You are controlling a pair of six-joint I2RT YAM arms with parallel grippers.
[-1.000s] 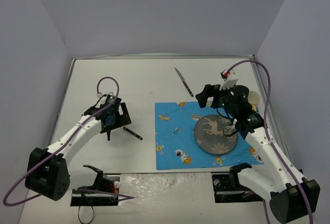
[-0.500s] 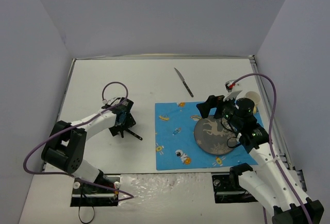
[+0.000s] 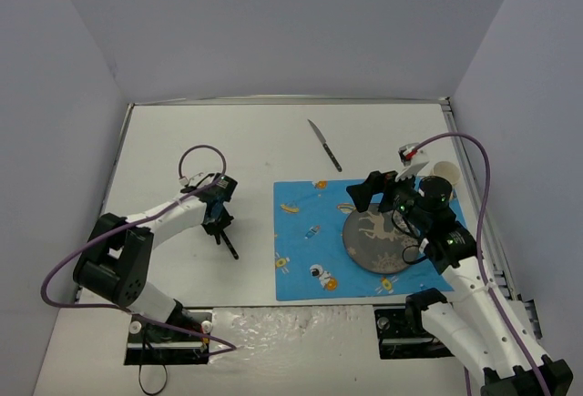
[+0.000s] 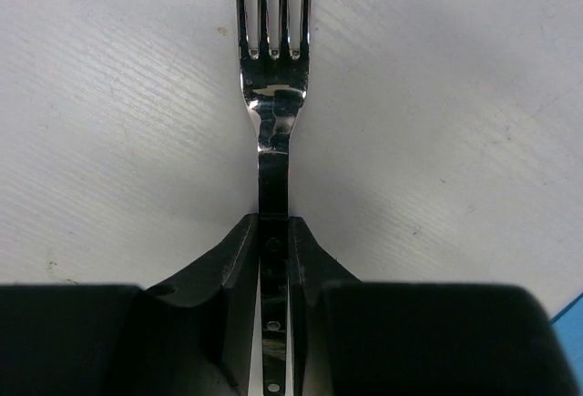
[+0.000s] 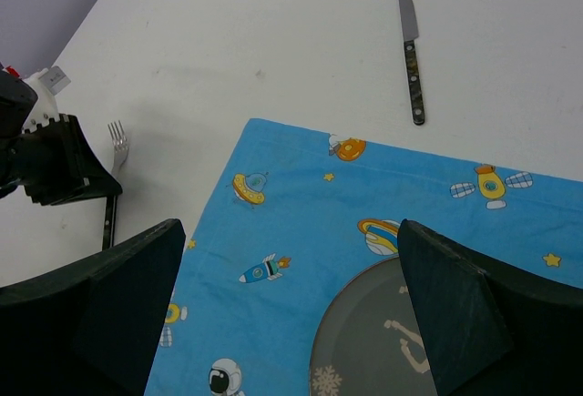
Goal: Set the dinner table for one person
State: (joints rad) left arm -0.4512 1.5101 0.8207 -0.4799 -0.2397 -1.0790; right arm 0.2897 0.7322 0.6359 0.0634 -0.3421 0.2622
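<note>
The left fingers (image 4: 239, 264) are gripping the fork (image 4: 273, 114) on the counter (image 3: 255, 141), while the right fingers (image 5: 137, 278) are hanging wide open.

On dinner table (image 3: 228, 141): fork (image 4: 273, 114) left of placemat (image 3: 305, 232)
</note>
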